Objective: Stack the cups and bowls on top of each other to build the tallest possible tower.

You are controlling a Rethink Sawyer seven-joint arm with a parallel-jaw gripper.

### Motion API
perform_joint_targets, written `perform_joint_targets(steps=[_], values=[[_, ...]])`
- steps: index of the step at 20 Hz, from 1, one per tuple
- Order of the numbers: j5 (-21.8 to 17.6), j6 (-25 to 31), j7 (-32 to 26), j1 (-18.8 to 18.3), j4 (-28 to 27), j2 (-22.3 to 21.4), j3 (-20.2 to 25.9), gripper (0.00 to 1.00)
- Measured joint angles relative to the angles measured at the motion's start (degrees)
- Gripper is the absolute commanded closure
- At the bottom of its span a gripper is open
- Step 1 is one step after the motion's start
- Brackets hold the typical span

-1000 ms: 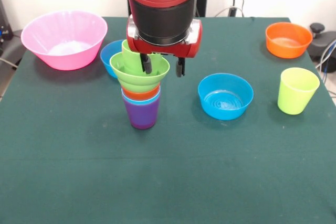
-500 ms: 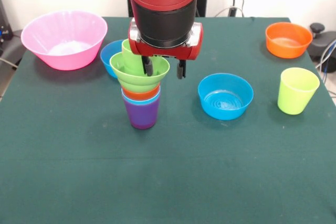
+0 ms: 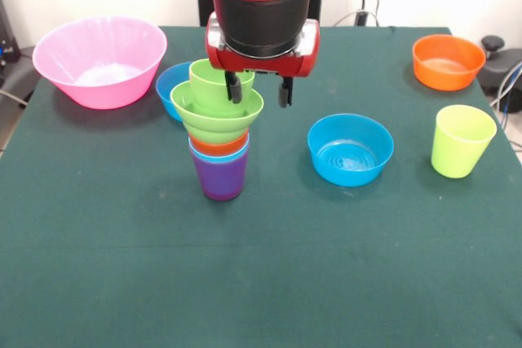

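The tower stands left of the table's middle: a purple cup [image 3: 220, 180] at its base, light blue and orange rims above it, a ridged green bowl [image 3: 208, 117] on those, and a stepped green cup [image 3: 212, 83] in the bowl. My gripper [image 3: 259, 91] hangs open just right of the tower's top. One fingertip [image 3: 234, 90] is over the green bowl beside the green cup; the other is outside the rim. Nothing is held. A blue bowl [image 3: 351, 150], a yellow-green cup [image 3: 462, 141] and an orange bowl [image 3: 447, 61] stand apart to the right.
A large pink bowl [image 3: 99, 60] sits at the far left corner. A second blue bowl [image 3: 171, 81] is partly hidden behind the tower. Dark green cloth [image 3: 261, 283] covers the table.
The gripper has shifted slightly right, with one fingertip still over the green bowl. The tower has stayed in place.
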Motion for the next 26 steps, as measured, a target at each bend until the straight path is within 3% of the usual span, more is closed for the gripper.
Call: perform_joint_targets(steps=[26], values=[[-0.8,-7.2,0.0,-0.5,3.0,-0.9,0.0,0.00]])
